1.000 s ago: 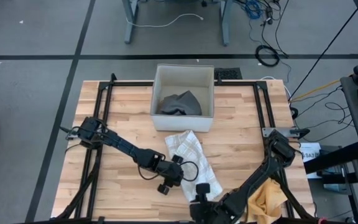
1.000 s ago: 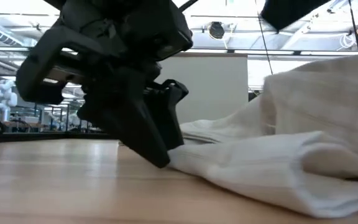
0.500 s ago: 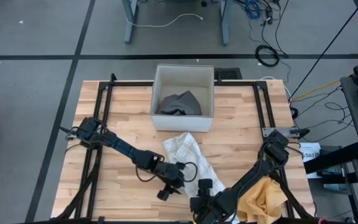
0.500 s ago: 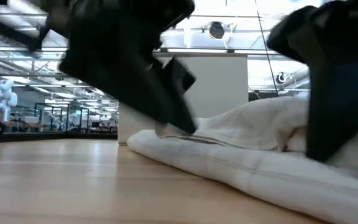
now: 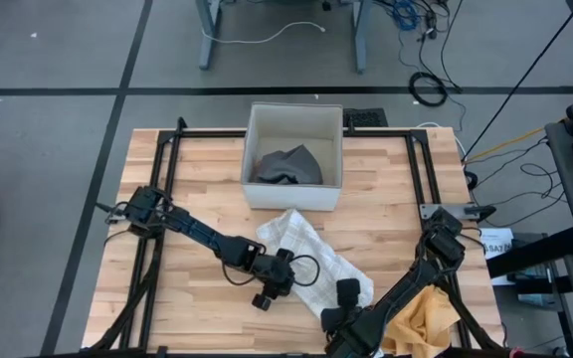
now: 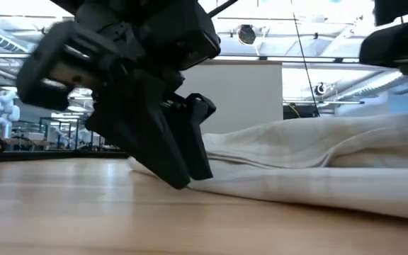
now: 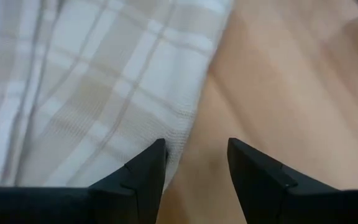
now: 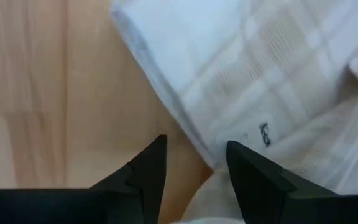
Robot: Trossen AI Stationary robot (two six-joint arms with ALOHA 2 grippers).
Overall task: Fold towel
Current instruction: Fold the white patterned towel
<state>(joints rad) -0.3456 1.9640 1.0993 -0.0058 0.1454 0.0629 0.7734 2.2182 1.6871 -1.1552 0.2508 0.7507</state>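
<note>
The white checked towel (image 5: pixel 311 257) lies spread on the wooden table, slanting from below the bin toward the near right. It lies low and flat in the low view (image 6: pixel 317 166). My left gripper (image 5: pixel 285 280) is open at the towel's left edge (image 7: pixel 188 134). One finger stands over the cloth and the other over bare wood, with the fingertips down at table level (image 6: pixel 183 177). My right gripper (image 5: pixel 348 296) is open and points steeply down above the towel's near end (image 8: pixel 229 93), astride its edge. It hangs clear above the cloth (image 6: pixel 402 32). My left gripper has one fingertip (image 7: pixel 157 152) at the towel's left edge (image 7: pixel 178 152), coming slanting down from the table's left. Whether it touches the cloth, I cannot tell. Nothing is pinched between the fingers.
A white bin (image 5: pixel 257 149) holding a dark grey cloth (image 5: pixel 288 164) stands at the far middle, just beyond the towel. A yellow cloth (image 5: pixel 421 316) lies at the near right, under the right arm. Black frame rails (image 5: pixel 163 189) run along both sides of the table.
My right gripper has gone toward the table's right edge and tipped steeply downward. The towel's near end, heaped high before, has spread out toward the right and now lies flat, while its far end by the bin has stayed in place.
</note>
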